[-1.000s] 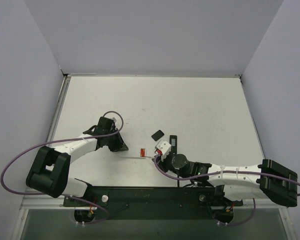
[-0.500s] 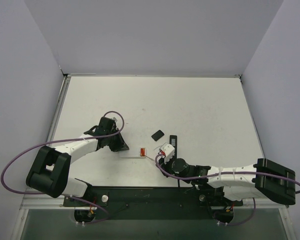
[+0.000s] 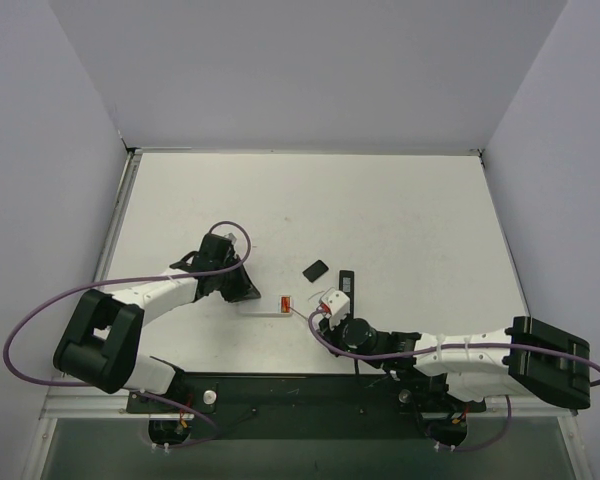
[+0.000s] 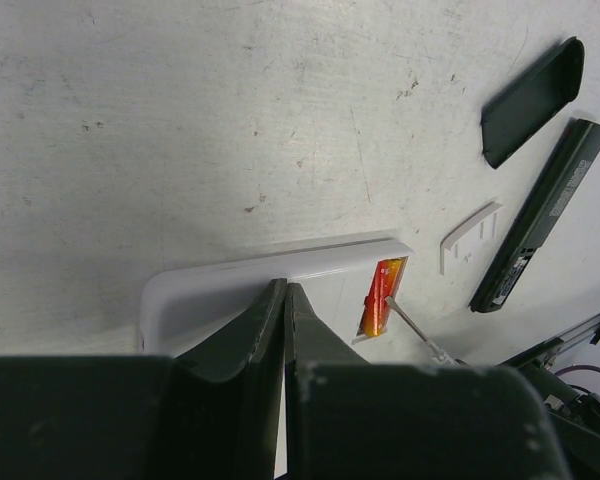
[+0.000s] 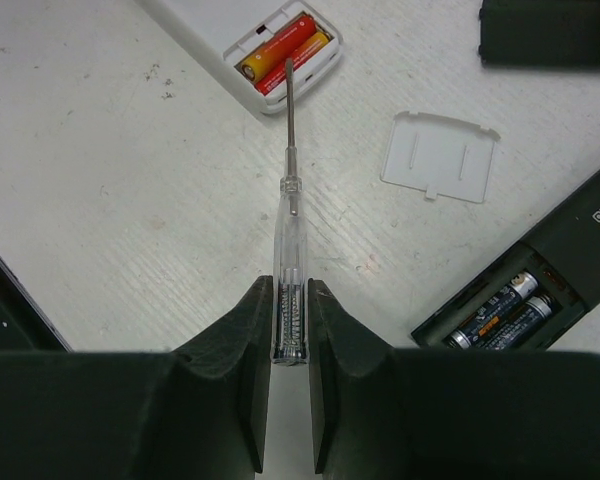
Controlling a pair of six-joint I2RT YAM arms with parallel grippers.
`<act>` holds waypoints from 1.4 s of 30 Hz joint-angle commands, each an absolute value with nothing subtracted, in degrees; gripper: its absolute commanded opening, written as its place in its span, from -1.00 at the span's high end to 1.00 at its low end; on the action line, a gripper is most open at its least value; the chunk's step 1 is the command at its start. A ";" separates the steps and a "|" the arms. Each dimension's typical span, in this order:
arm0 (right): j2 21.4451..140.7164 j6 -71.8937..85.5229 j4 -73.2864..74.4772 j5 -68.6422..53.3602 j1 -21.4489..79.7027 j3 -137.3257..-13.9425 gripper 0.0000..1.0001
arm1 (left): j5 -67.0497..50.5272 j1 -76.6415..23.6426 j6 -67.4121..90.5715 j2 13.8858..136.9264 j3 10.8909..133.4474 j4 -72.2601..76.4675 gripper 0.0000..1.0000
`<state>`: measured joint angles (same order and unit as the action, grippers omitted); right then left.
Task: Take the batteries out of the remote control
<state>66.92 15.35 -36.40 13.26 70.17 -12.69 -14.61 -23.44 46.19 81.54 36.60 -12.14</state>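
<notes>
Two batteries [image 5: 280, 48] lie half hidden in a white casing [image 5: 205, 20], right end effector [image 5: 288, 290] clamping a screwdriver [image 5: 290, 215], left end effector [image 4: 283, 288] closed.

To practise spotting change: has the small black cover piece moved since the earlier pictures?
No. The black cover lies at the same spot and tilt, just left of the black remote's far end, as a second ago.

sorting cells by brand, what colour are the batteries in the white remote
Red and orange-yellow batteries; right wrist view shows it best.
</notes>
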 commanded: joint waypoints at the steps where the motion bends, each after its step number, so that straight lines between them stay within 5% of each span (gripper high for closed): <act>1: 66.36 14.42 -31.29 12.84 70.40 -14.76 1.00 | -10.81 -24.08 44.65 84.11 34.37 -16.96 0.75; 18: 77.95 2.81 -5.98 10.19 69.61 -37.52 1.00 | -14.68 -24.52 43.59 85.16 35.24 -13.97 0.75; 42: 70.93 6.85 -11.78 17.58 66.71 -30.94 1.00 | -14.33 -24.52 43.59 84.99 34.63 -13.36 0.74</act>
